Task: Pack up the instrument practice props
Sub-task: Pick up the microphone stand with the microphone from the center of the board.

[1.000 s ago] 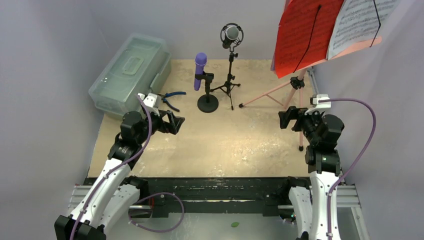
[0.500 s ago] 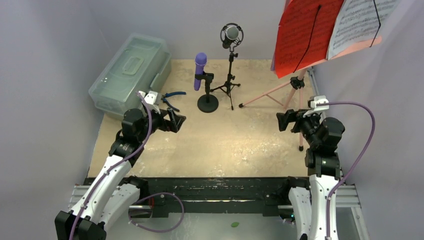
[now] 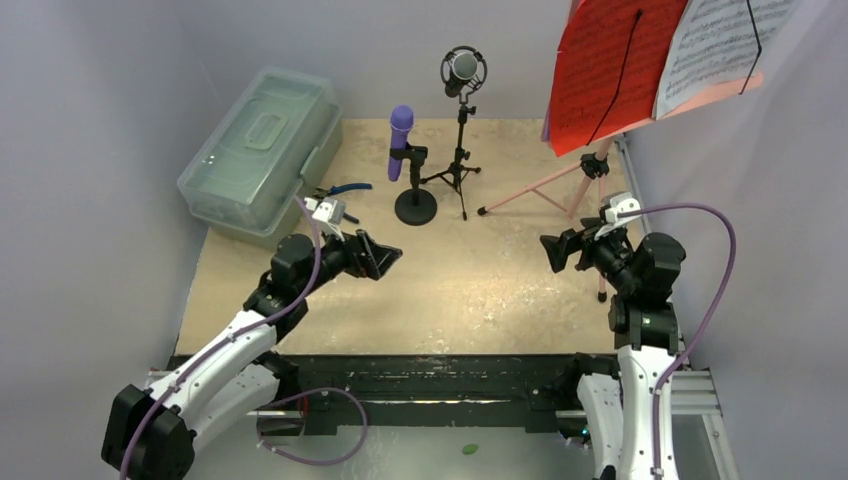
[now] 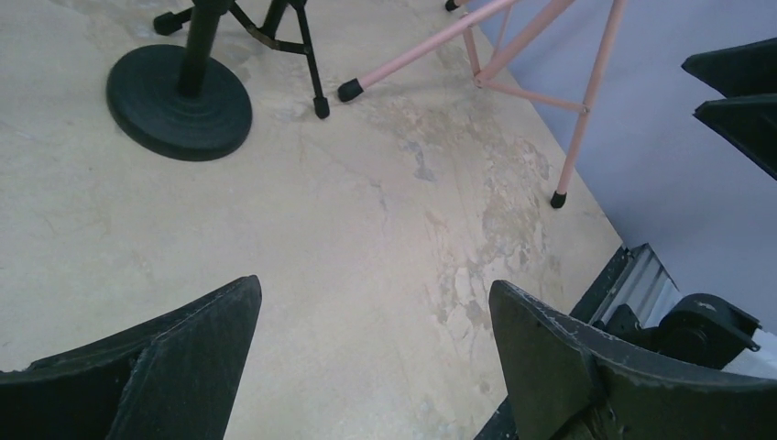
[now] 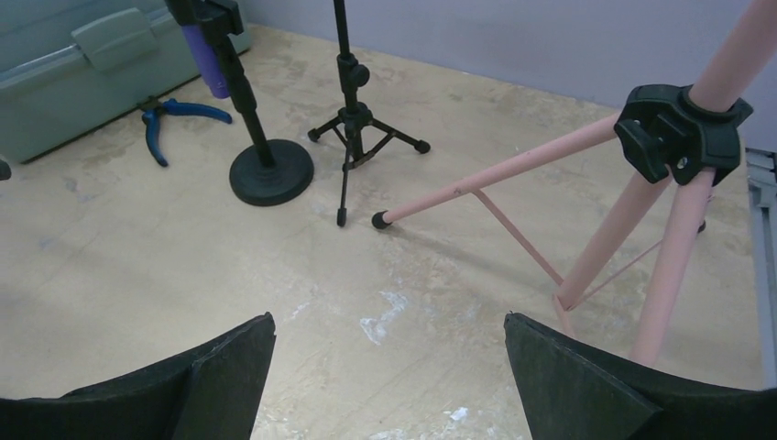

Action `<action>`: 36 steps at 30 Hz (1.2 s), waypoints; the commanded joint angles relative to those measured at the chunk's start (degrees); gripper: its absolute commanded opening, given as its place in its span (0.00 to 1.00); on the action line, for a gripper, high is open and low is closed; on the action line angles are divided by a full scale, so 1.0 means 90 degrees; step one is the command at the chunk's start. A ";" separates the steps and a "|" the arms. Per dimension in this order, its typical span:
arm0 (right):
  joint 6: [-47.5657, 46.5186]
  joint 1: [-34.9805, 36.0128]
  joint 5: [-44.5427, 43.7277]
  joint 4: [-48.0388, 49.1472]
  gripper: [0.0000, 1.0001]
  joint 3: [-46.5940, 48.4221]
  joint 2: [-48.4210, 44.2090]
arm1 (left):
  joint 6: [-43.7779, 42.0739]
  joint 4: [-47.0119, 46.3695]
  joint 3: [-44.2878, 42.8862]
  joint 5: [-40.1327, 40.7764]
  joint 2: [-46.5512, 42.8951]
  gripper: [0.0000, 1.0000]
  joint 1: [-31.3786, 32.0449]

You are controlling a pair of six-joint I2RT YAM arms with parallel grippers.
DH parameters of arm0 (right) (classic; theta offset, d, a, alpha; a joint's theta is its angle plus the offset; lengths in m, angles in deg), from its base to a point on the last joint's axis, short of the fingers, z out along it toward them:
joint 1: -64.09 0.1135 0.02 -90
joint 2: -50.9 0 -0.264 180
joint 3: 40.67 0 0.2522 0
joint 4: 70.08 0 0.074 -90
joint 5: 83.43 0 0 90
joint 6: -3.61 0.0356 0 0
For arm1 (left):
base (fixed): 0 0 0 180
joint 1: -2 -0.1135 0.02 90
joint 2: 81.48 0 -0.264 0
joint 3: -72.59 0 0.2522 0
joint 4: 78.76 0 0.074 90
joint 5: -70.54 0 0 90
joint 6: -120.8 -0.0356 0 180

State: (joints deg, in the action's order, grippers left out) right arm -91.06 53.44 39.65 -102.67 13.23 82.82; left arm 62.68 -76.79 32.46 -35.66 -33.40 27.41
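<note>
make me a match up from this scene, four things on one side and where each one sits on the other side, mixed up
Things:
1 purple microphone
2 pliers
3 red page
4 plastic case

Places:
a held up on the pink stand
b farthest left in the top view
c lying flat beside the plastic case
d clipped on the round-base stand

Pairs: 1-d, 2-c, 3-a, 4-b
</note>
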 commanded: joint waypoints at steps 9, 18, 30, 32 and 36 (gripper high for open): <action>-0.0383 -0.0003 0.0727 -0.0129 0.99 0.0102 0.0615 | 0.0592 -0.3809 0.0253 0.1522 0.1984 0.96 0.0757; -0.0858 -0.0017 0.1396 -0.0479 0.99 0.0334 0.1248 | -0.0476 -0.4201 -0.0758 0.1609 0.3184 0.97 0.0923; -0.0422 -0.0016 0.1110 0.0002 0.99 0.0059 0.0667 | -0.0266 -0.3283 -0.1169 0.3169 0.3438 0.88 0.1049; -0.0378 -0.0016 0.1127 0.0031 0.99 0.0042 0.0685 | -0.0197 -0.3354 -0.1361 0.3239 0.3801 0.84 0.1143; -0.0399 -0.0010 0.1368 -0.0074 0.99 0.0162 0.1242 | -0.0413 -0.3332 -0.1871 0.3163 0.4273 0.82 0.1318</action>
State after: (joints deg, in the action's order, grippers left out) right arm -95.19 53.46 50.80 -103.92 13.82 90.61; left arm 60.23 -107.02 20.74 -8.38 2.51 37.73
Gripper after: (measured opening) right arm 0.987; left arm 0.829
